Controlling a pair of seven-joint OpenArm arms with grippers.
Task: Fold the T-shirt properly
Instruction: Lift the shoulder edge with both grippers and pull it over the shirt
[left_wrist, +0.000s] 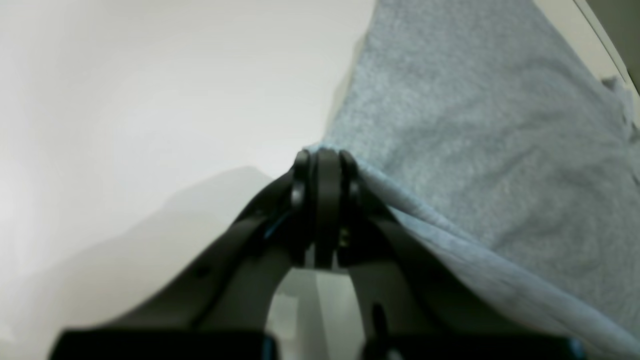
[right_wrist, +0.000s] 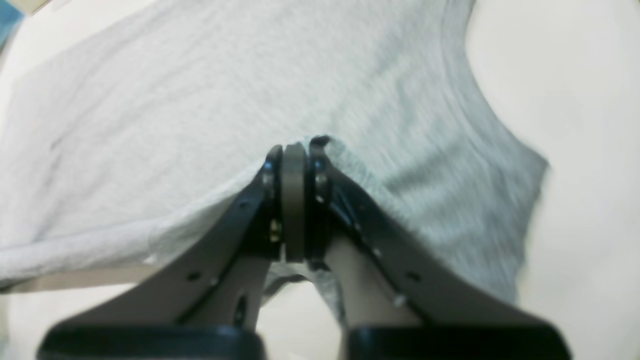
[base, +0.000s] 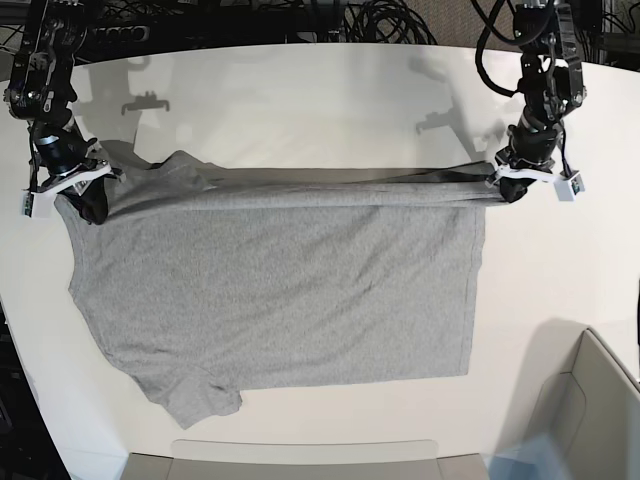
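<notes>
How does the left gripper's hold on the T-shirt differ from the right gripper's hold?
The left gripper pinches the T-shirt at a hem corner; the right gripper pinches near the shoulder and sleeve. Both are shut on the same lifted, stretched edge.

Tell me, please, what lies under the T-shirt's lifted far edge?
Both grippers, left and right, hold the T-shirt's far edge stretched above the white table. More of the T-shirt's own grey cloth shows there; whatever the flat part covers is hidden.
</notes>
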